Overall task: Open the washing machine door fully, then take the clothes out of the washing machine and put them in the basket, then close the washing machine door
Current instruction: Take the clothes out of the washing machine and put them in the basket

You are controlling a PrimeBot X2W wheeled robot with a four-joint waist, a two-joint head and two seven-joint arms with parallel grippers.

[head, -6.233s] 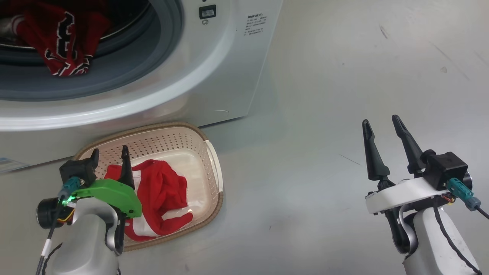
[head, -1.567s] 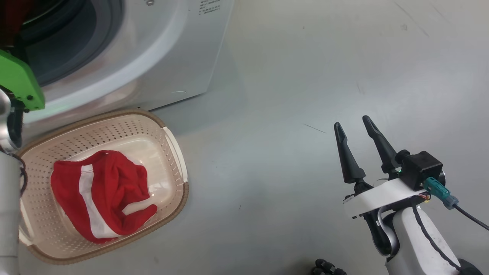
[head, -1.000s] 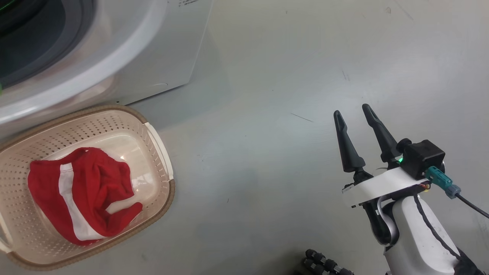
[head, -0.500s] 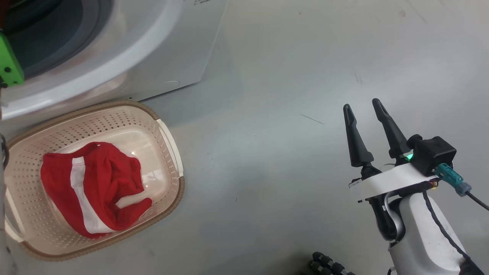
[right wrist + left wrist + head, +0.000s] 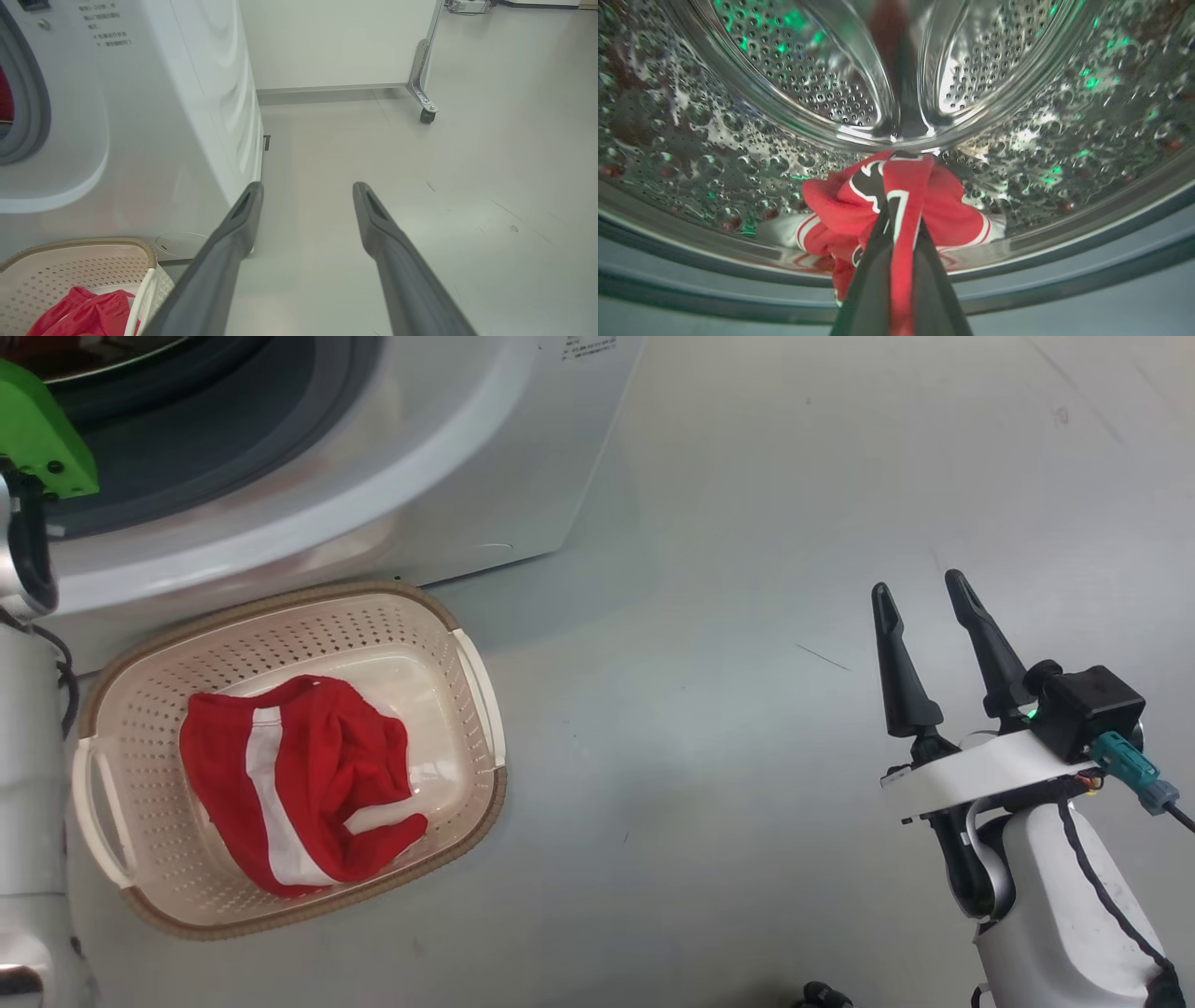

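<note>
The white washing machine (image 5: 392, 476) fills the head view's upper left, its grey-rimmed opening uncovered; the door is out of view. My left arm (image 5: 28, 728), with its green wrist piece (image 5: 42, 429), reaches into the opening. In the left wrist view my left gripper (image 5: 901, 219) is shut on a red garment (image 5: 948, 210) with black-and-white lettering, low in the steel drum (image 5: 784, 93). The cream basket (image 5: 280, 609) sits on the floor before the machine and holds a red-and-white garment (image 5: 317, 765). My right gripper (image 5: 917, 582) hovers open over the floor, far right of the basket (image 5: 84, 243).
Grey floor (image 5: 747, 523) spreads to the right of the machine and basket. Past the machine's side stands a white panel on a metal foot with a caster (image 5: 427, 114). A dark ribbed part (image 5: 822, 997) pokes in at the head view's bottom edge.
My left arm has left the basket, where it dropped a garment, and gone into the drum. The head camera has swung, shifting the picture to the right. The right gripper stays open.
</note>
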